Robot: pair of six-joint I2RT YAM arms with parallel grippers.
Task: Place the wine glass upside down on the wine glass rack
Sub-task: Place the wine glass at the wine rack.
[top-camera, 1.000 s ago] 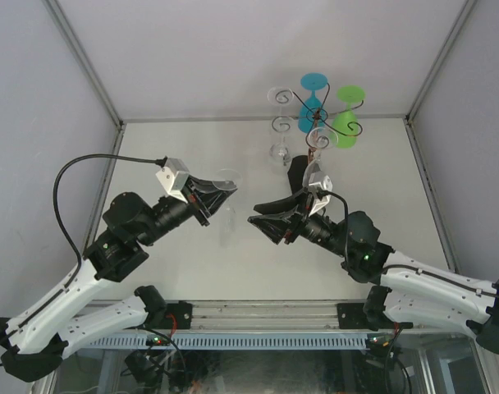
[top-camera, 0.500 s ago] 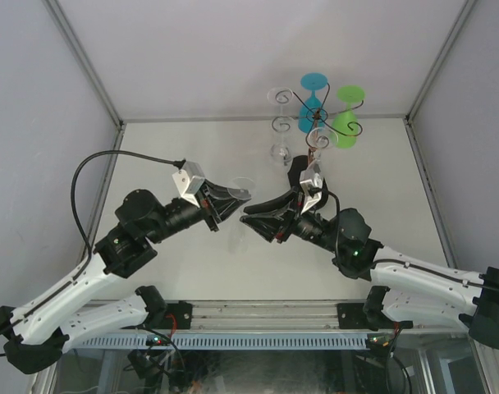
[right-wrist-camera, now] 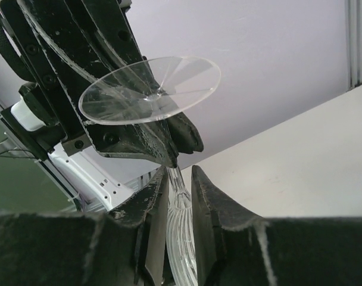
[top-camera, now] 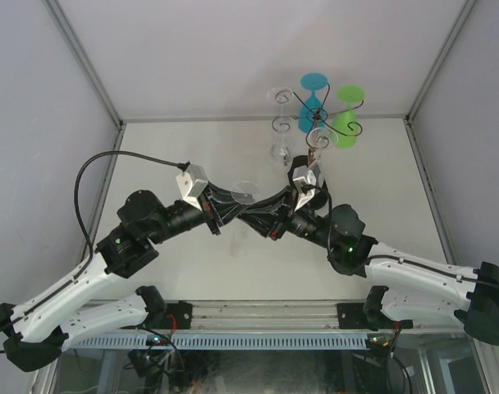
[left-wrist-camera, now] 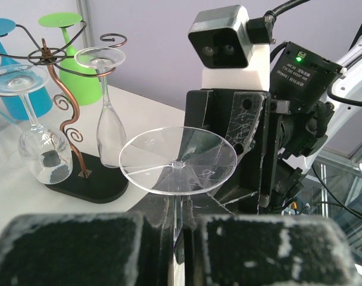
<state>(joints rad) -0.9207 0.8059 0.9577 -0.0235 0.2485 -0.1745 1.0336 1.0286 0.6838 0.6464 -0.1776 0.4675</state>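
Over mid-table, short of the rack [left-wrist-camera: 89,189], my left gripper [top-camera: 220,210] is clamped on the stem of the wine glass [top-camera: 244,191], foot up. I reckon that's so it's already inverted and the right gripper [top-camera: 259,217] can take it for the hang. Top cam only gives me a clear disc btwn two black noses. Right wrist cam shows its fingers [right-wrist-camera: 205,202] flanking the stem near the bowl, can't tell if they bite yet, and left wrist cam shows the hung glasses [left-wrist-camera: 43,149] foot-up.
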